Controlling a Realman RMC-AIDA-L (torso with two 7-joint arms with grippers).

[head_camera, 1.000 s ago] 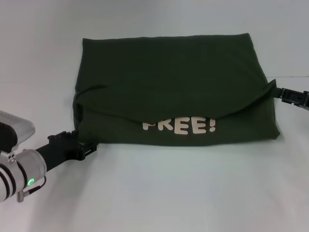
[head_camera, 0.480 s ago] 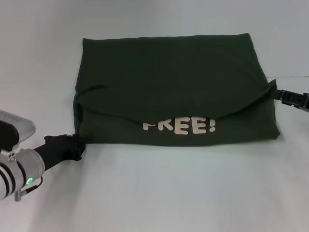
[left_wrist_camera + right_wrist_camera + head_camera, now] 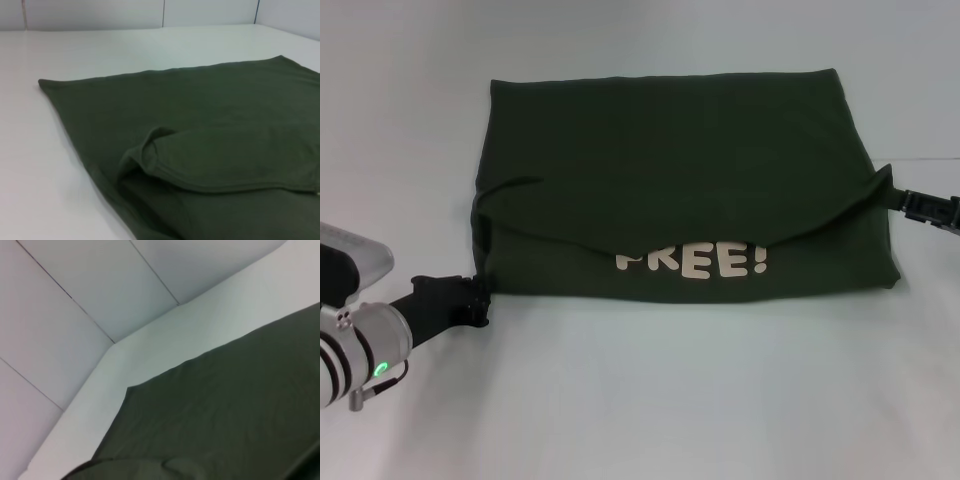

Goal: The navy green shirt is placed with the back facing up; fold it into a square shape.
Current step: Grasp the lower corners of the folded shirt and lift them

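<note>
Two claws flank navy green shirt (image 3: 680, 185) on surface (image 3: 670, 400): left claw (image 3: 478, 300) at near corner, right claw (image 3: 910, 205) at side fold, likely for next fold; grip unclear.

The robot's left arm reaches in low from the near left, its black left gripper (image 3: 480, 297) pointing forward and right. The right gripper (image 3: 910, 205) pokes in from the right edge, held level.
</note>
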